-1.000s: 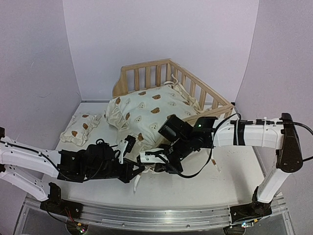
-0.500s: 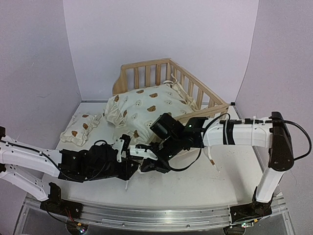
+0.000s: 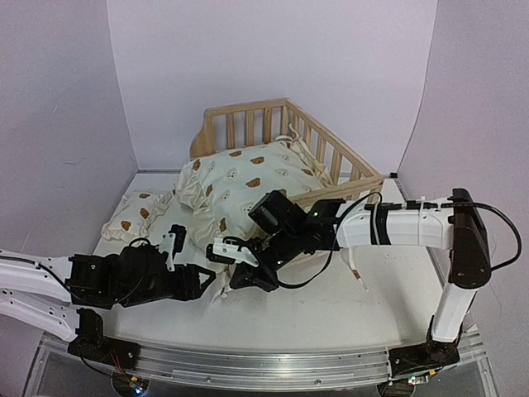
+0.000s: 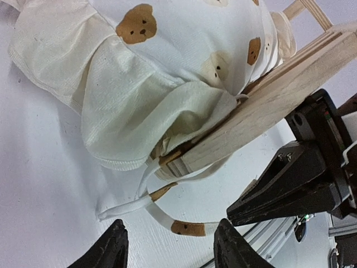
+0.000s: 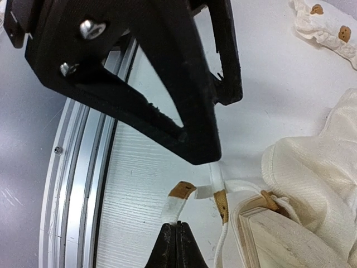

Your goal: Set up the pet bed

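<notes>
Small pillow (image 3: 132, 217): flat on the table (image 3: 347, 306) at far left, well apart from the bed; not yet placed, probably kept for last.

Left hand (image 4: 170, 231): low over the table beside the bed's near corner. Fingers spread wide, nothing between them. Probably poised to receive or steady the strap.

Tie (image 4: 187, 228): trailing from the cushion's front corner, looping around the end of the wooden base and out onto the table between the two hands.

Right hand (image 5: 175, 226): reached across to the same corner. Fingers closed to a thin seam, with the tie's end running into the tips. Seemingly a light nip on that end, to draw it where it can be fastened.

Cushion (image 3: 248, 178): bunched inside the bed, with the front ruffle spilling over the near edge; not yet squared up.

Frame (image 3: 245, 107): at the back middle of the table, open side toward the arms, which suits access to the front corner.

Overhead view: overall layout clear, but the tie mostly hidden under the arms.

Left wrist view: clearest on the tie's path round the wooden corner.

Right wrist view: only one showing the closed seam, plus the other hand's spread fingers just ahead.

Step, by judgement: securing the cushion's front tie.
</notes>
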